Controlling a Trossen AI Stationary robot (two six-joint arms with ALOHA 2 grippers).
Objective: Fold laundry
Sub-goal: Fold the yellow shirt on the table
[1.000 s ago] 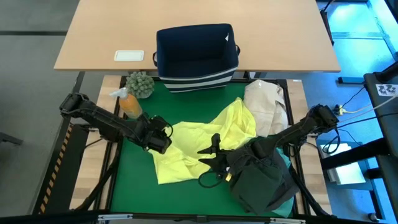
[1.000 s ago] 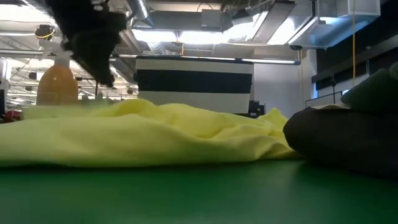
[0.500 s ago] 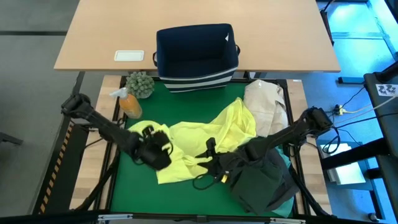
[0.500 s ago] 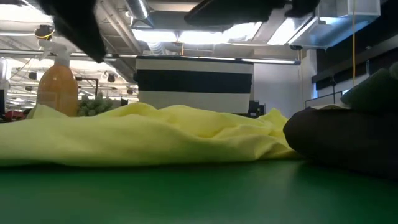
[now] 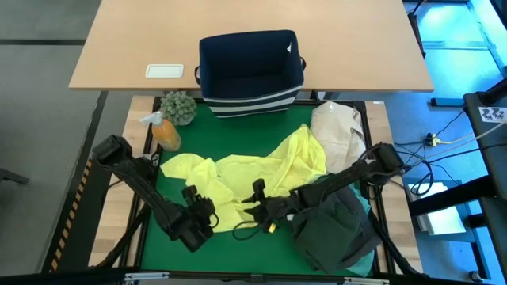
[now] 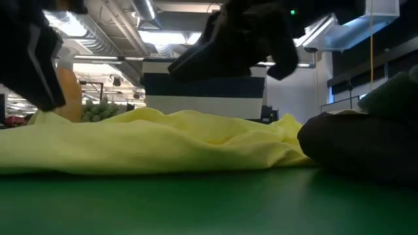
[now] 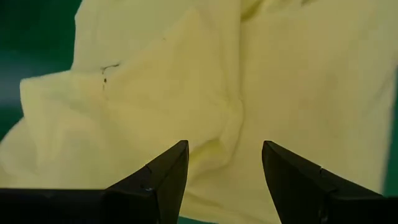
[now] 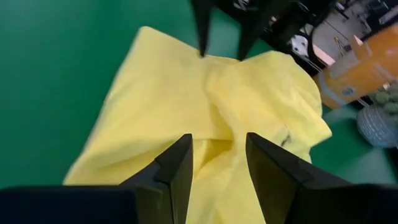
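The bright yellow-green shirt (image 5: 261,178) lies crumpled on the green mat (image 5: 158,237), resting flat across its middle. My left gripper (image 5: 204,209) hangs open over the shirt's near-left part (image 7: 205,106), fingers slanting down and clear of the cloth. My right gripper (image 5: 255,198) is open too, just above the shirt's near edge (image 8: 186,106), pointing toward the table's left. A heap of charcoal and dark olive garments (image 5: 333,233) lies at the near right under the right arm, with turquoise cloth (image 5: 372,252) showing at its edge.
A cream-beige bundle (image 5: 339,136) lies at the right, beside the shirt. At the far edge stands a navy bin (image 5: 252,71) with a striped base. An orange bottle (image 5: 165,133) and a green plant ball (image 5: 179,107) are at the far left. Bare mat lies near left.
My left gripper has swung from the shirt's left side toward the table's near edge and sunk lower, and now hangs over the shirt's near-left part. My right gripper has come down and a little toward the table's left, over the shirt's near edge.
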